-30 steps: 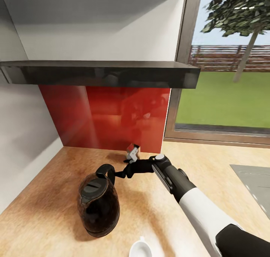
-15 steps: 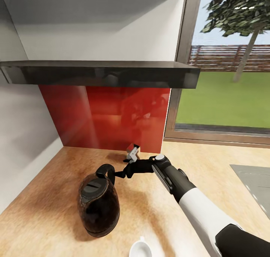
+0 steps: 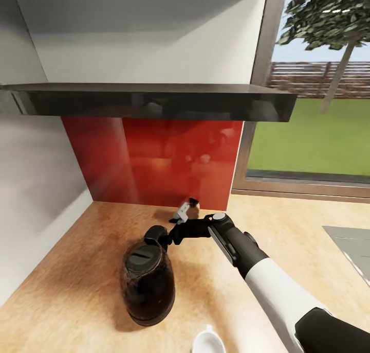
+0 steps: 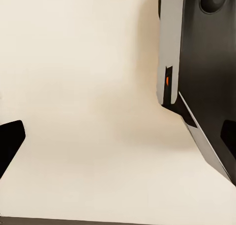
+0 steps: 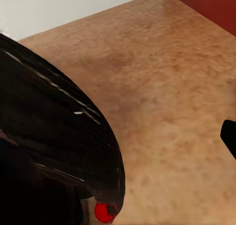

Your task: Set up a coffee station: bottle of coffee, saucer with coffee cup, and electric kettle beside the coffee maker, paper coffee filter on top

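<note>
1. At the far left of the head view, a white wall (image 3: 36,188) is being met by the wooden countertop (image 3: 67,291), and a dark shelf (image 3: 149,101) is being carried across the top above a glossy red backsplash (image 3: 154,162).
2. Left of centre, the electric kettle (image 3: 148,286) is being seen standing upright on the countertop, dark and glossy, with its lid (image 3: 140,256) closed and its handle (image 3: 155,234) pointing toward the backsplash.
3. The handle is being reached by the right gripper (image 3: 167,237), whose fingers are being held spread open at it; in the right wrist view the kettle's black body (image 5: 54,136) and a small red button (image 5: 105,211) are being shown very close, with 1 dark fingertip (image 5: 229,136) at the edge.
4. Just behind the gripper, a small white and dark object (image 3: 185,210) is being seen by the backsplash; what it is cannot be told.
5. At the bottom edge, the rim of a white cup (image 3: 208,341) is being shown near the kettle.
6. Further right, the right arm (image 3: 272,286) is being stretched across the countertop, with a window (image 3: 318,85) beyond.
7. In the left wrist view, the left gripper (image 4: 118,136) is being held spread open over a pale surface, beside a black and grey body (image 4: 201,72).
</note>
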`<state>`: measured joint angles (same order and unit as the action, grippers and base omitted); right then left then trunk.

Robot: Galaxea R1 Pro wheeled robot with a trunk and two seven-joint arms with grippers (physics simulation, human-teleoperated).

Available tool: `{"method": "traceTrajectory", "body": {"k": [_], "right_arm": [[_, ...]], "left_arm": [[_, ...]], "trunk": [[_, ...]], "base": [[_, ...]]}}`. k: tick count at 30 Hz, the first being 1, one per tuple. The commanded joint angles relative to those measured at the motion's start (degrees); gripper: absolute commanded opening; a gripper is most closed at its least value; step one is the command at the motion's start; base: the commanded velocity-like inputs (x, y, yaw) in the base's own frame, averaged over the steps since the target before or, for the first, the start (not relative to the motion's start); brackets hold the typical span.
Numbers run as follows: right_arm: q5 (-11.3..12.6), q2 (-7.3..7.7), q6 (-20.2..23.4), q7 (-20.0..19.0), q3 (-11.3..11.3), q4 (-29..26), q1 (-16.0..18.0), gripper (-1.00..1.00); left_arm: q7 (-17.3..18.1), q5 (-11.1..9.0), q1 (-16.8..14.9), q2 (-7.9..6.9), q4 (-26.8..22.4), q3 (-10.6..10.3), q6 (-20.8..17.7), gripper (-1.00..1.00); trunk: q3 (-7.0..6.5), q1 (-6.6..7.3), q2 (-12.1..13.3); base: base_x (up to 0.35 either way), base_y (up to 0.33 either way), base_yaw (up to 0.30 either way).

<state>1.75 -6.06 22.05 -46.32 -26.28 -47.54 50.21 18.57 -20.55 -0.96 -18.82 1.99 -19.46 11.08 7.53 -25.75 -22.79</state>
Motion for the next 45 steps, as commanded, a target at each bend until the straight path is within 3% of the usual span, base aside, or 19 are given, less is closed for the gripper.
{"method": "traceTrajectory", "body": {"k": [1,45], "right_arm": [[0.19,0.0,0.45,-0.08,0.0,-0.02,0.06,1.0],[0.19,0.0,0.37,-0.13,0.0,0.08,0.06,1.0]], "left_arm": [[0.3,-0.55,-0.1,0.01,0.21,-0.47,0.34,1.0],[0.24,-0.55,-0.1,0.01,0.38,-0.49,0.25,1.0]], "trunk": [[0.12,-0.04,-0.13],[0.12,-0.04,-0.13]], "base": [[0.0,0.097,0.0],[0.0,0.017,0.0]]}}
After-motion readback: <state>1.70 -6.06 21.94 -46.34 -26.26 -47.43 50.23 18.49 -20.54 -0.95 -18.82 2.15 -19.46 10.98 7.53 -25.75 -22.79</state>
